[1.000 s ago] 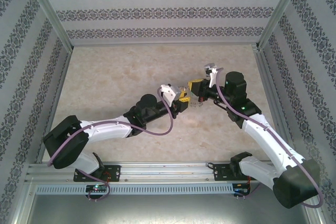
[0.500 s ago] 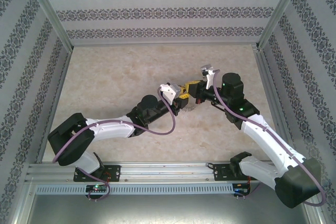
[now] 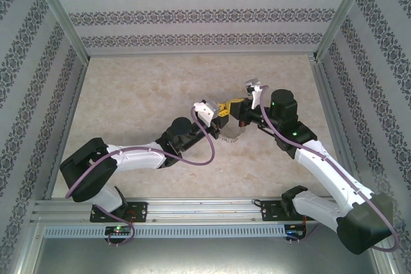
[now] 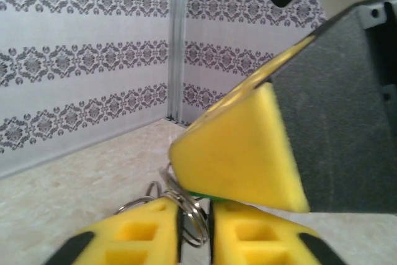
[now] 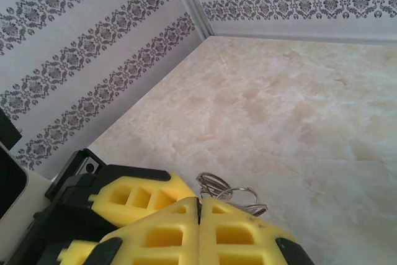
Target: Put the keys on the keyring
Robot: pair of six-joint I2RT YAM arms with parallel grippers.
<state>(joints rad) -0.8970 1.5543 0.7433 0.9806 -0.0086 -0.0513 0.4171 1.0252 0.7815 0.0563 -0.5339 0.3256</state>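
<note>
Left gripper (image 4: 195,216): fingers closing on the keyring (image 4: 197,228), held between the two arms. Right gripper (image 5: 198,212): fingers pressed together, green key (image 4: 201,195) peeking beneath its tip, just beside the ring. Risk: the thin ring twists in the grip, so the key skids past.

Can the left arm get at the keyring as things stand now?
Likely yes: the keyring sits between the left arm's jaws; the right arm's yellow pad hangs just above, not between them.
</note>
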